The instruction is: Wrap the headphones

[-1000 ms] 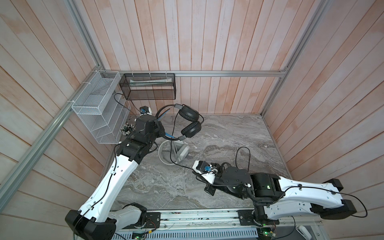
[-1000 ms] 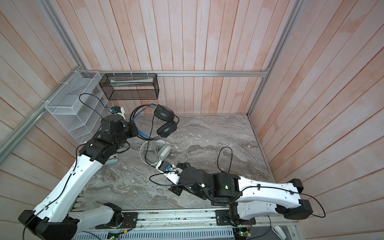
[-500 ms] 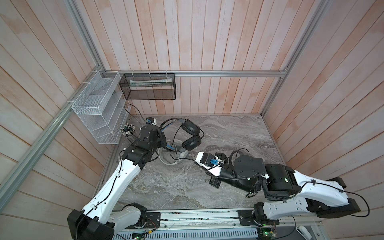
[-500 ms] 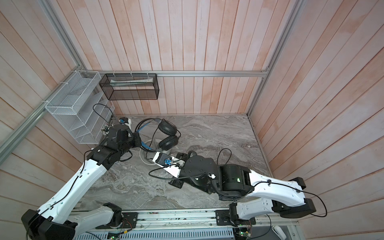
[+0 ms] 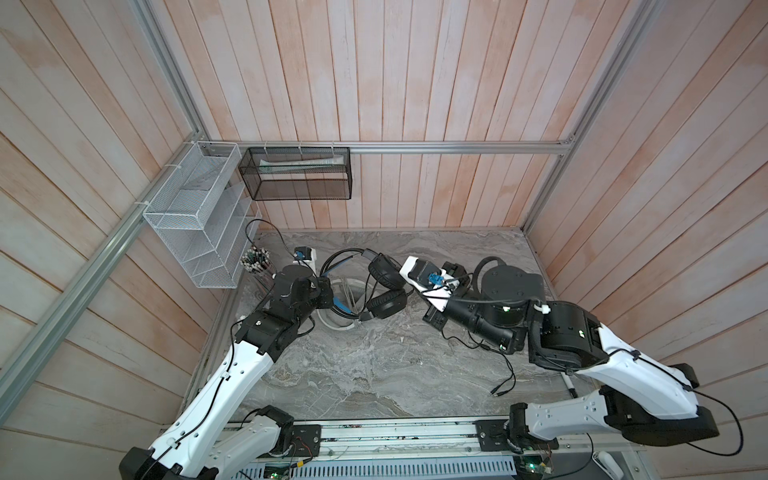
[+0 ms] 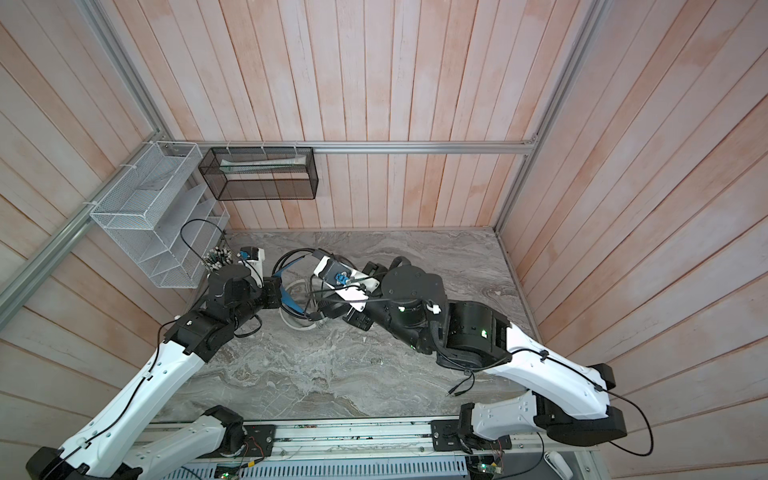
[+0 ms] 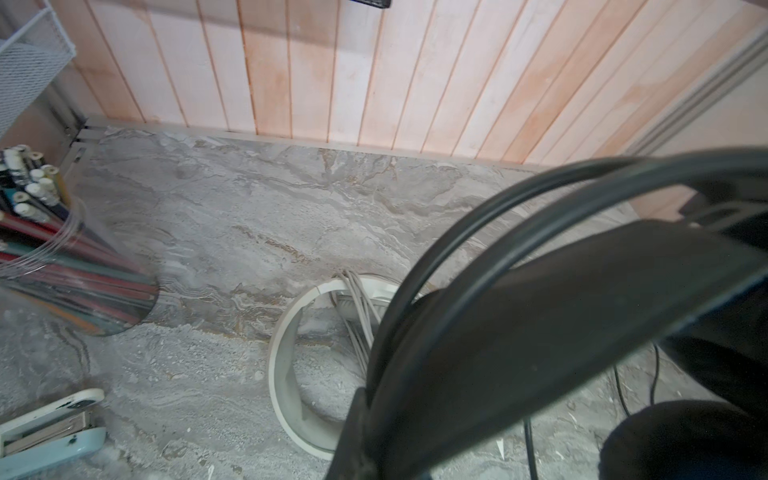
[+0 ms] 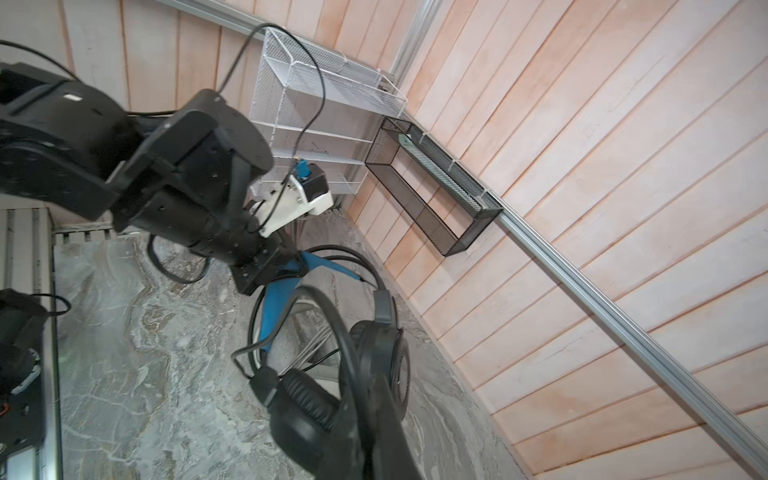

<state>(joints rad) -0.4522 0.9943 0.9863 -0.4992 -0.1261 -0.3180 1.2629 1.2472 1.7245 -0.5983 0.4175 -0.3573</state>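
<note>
Two headsets. The black headset [image 5: 384, 276], blue-lined, is gripped at its headband by the closed left end effector [image 8: 286, 272], over the white headset [image 7: 282, 353] lying on the surface [image 5: 374, 374]. The right end effector [image 8: 368, 419] is pinched narrow on the single black cable [image 5: 505, 365]. One pen cup [image 7: 62, 266] stands nearby.

Upper headset [image 5: 384, 272] over lower headset [image 7: 280, 361] on table [image 5: 374, 374], pen cup [image 5: 254, 262] left
</note>
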